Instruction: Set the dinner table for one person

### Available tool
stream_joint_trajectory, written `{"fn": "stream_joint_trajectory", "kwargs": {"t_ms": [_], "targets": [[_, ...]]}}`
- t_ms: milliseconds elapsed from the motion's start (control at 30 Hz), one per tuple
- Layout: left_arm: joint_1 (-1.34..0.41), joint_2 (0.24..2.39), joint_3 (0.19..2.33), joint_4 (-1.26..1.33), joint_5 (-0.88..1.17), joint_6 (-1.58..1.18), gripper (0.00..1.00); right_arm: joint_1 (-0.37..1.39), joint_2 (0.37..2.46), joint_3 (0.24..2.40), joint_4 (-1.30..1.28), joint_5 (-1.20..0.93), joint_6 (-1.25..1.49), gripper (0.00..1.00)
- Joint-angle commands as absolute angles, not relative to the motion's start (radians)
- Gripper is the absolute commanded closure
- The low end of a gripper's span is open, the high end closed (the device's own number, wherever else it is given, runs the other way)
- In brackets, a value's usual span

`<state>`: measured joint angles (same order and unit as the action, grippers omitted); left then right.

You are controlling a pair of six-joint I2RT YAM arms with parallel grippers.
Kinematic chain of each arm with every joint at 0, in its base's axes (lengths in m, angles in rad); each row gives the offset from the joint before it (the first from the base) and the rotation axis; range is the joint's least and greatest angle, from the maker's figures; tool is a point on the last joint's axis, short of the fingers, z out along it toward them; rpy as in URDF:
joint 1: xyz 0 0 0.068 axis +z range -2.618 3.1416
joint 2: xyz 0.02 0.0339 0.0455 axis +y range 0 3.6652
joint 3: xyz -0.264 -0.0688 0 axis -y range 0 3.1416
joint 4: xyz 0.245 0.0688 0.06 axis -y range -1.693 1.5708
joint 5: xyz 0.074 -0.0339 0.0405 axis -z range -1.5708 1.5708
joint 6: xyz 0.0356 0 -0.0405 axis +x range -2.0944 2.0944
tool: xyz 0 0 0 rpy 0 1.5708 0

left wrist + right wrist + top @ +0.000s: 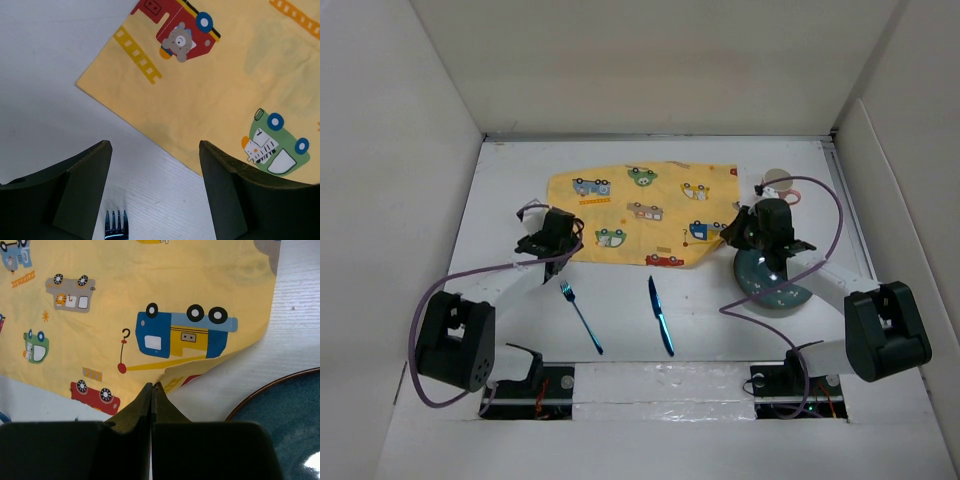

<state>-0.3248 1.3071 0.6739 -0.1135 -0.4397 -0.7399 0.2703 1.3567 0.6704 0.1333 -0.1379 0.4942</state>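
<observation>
Seen from overhead, a white bench (510, 180) fills the floor of a white-walled enclosure and carries everything else. A yellow placemat (640, 215) printed with cartoon cars lies toward its far side, a blue fork (580, 317) and blue knife (661, 316) lie side by side nearer the arm bases, a dark teal plate (770, 285) sits right of the mat, and a small cup (778, 183) stands beyond it. The left gripper (552, 240) reaches forward to the mat's left edge. The right gripper (740, 228) bends in over the plate to the mat's near right corner. The left wrist view adds detail: the left fingers (82, 190) are spread wide and hold nothing, with the fork's tines (116, 225) below them and the mat's corner just ahead. The right wrist view shows the right fingers (135, 415) pressed together, pinching the mat's curled-up edge, with the plate's rim (285, 415) just beside them.
</observation>
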Motion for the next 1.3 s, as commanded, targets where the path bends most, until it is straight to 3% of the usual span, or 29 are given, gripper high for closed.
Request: {"fn": "stream_joint_trajectory", "kwargs": {"t_ms": [0,200,367,467,533,600,867,1033,1267], "targets": [[-0.319,1.345,0.700,-0.101,-0.463,-0.776,0.32,0.273,1.351,0.655,0.196,-0.117,0.494,1.00],[-0.117,1.304,0.572,-0.026,-0.306,-0.815,0.34,0.282,1.347,0.653,0.230,-0.153,0.497,1.00],[-0.100,1.311,0.577,-0.006,-0.296,-0.815,0.37,0.291,1.344,0.640,0.247,-0.158,0.495,1.00],[-0.100,1.373,0.620,-0.024,-0.314,-0.805,0.44,0.301,1.338,0.624,0.264,-0.175,0.497,1.00],[-0.100,1.417,0.634,-0.025,-0.325,-0.796,0.57,0.301,1.333,0.624,0.270,-0.193,0.502,1.00],[-0.100,1.448,0.638,-0.025,-0.342,-0.798,0.63,0.310,1.315,0.624,0.267,-0.201,0.500,1.00],[-0.112,1.529,0.687,-0.040,-0.377,-0.810,0.72,0.319,1.259,0.611,0.259,-0.196,0.495,1.00],[-0.133,1.575,0.724,-0.069,-0.396,-0.813,1.00,0.319,1.252,0.612,0.259,-0.216,0.497,1.00],[-0.133,1.525,0.723,-0.087,-0.423,-0.807,1.00,0.328,1.232,0.604,0.261,-0.212,0.497,1.00]]}}
